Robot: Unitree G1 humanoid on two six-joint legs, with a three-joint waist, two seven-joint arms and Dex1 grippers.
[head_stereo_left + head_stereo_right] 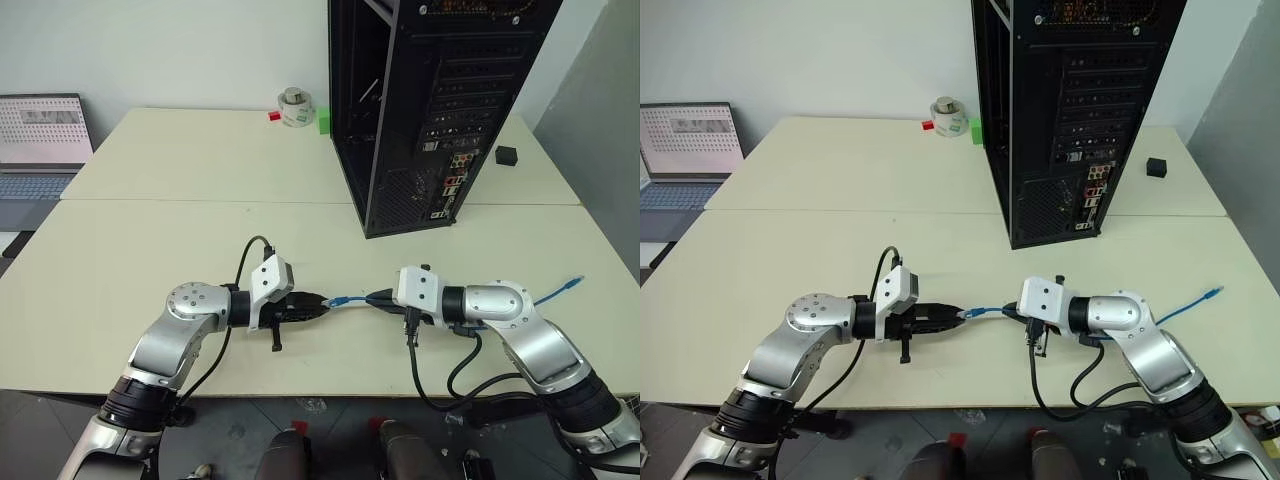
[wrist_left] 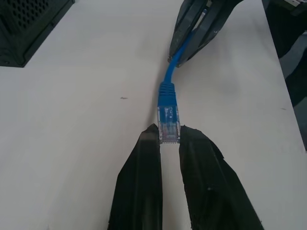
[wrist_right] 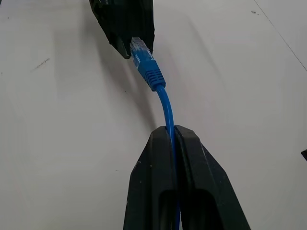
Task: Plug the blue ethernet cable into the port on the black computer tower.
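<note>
Seemingly clear, ribbed plug [image 2: 169, 123] of thin blue ethernet cable [image 3: 165, 108] between black fingertips [image 2: 151, 141].

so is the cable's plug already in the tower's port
No, the clear plug sits pinched in the left gripper over the table, away from the black computer tower.

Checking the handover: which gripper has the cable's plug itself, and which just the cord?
The left gripper pinches the clear plug at its fingertips. The right gripper is shut on the blue cord further back, behind the boot.
</note>
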